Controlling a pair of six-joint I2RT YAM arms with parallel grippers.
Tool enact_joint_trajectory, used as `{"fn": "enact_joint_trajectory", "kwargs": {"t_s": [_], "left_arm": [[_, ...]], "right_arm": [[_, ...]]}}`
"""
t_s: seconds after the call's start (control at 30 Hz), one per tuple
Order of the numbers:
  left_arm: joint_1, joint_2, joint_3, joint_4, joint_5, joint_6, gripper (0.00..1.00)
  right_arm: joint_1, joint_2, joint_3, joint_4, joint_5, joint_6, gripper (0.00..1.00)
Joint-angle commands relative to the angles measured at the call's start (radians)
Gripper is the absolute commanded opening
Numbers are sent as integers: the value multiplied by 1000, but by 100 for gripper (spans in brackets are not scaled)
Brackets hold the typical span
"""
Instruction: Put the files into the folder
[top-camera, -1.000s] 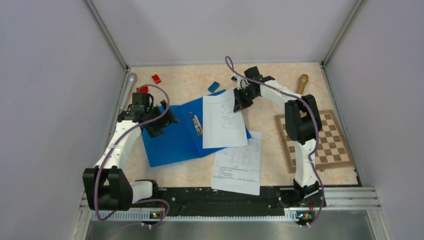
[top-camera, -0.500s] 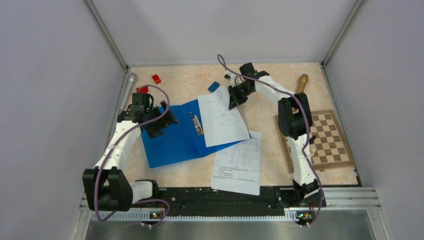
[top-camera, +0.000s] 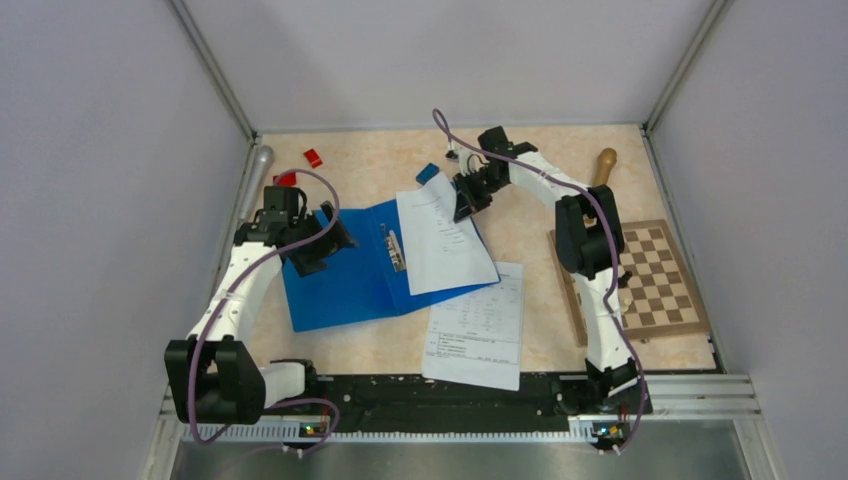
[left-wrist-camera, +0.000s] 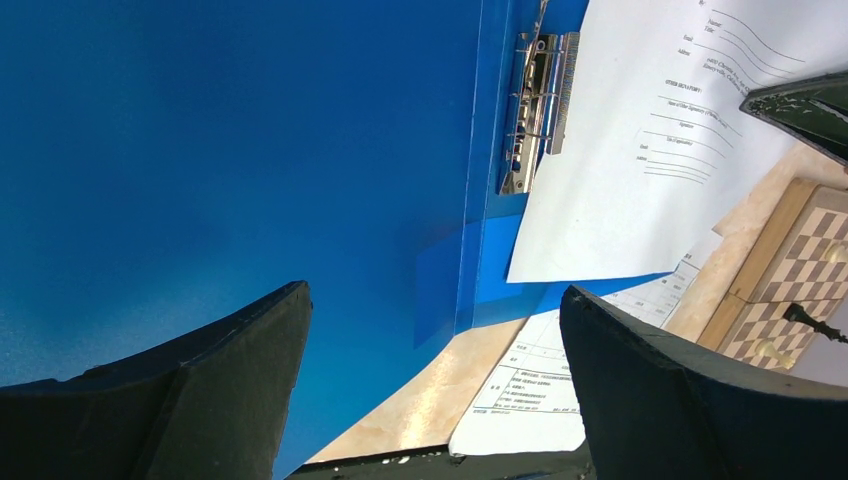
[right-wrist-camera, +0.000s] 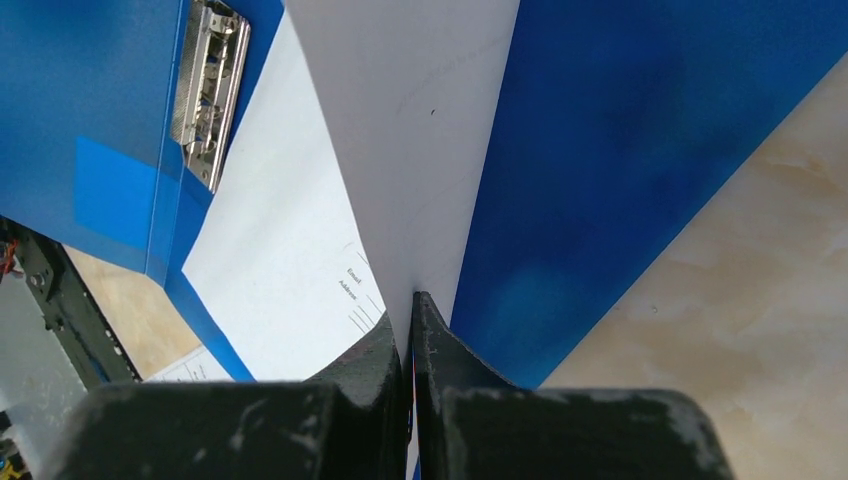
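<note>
The blue folder (top-camera: 345, 275) lies open in the middle of the table, its metal clip (top-camera: 395, 248) along the spine. My right gripper (top-camera: 463, 200) is shut on the right edge of a white printed sheet (top-camera: 440, 240), which lies over the folder's right half. In the right wrist view the sheet (right-wrist-camera: 400, 180) runs up from between the closed jaws over the blue folder (right-wrist-camera: 640, 140). A second sheet (top-camera: 478, 328) lies on the table near the front. My left gripper (top-camera: 318, 243) is open and empty over the folder's left half (left-wrist-camera: 220, 170).
A small blue block (top-camera: 428, 173) and two red blocks (top-camera: 313, 157) lie at the back. A chessboard (top-camera: 635, 280) sits at the right with a wooden pestle (top-camera: 604, 165) behind it. A grey cylinder (top-camera: 254, 172) lies along the left wall.
My right gripper has dragged the sheet leftward and a little farther back over the folder; most of the move came early. The left arm has not moved.
</note>
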Motion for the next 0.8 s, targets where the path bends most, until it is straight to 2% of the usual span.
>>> {"fn": "enact_joint_trajectory", "kwargs": {"t_s": [0.0,0.23,0.47,0.77], "left_arm": [[5,-29,0,-2,-4,19,99],[5,-29,-3,-3,-9,24,99],[5,-26,-4,-5,-20,22,99],[5,-27,-12,-2,-15,22,99]], "right_arm": [[9,-89,10,1,-87,-19,0],[8,-160,-11,24,-189,1,0],[8,-166,0,27,-251,-6,0],[8,-160,-12,22,-255,-3,0]]}}
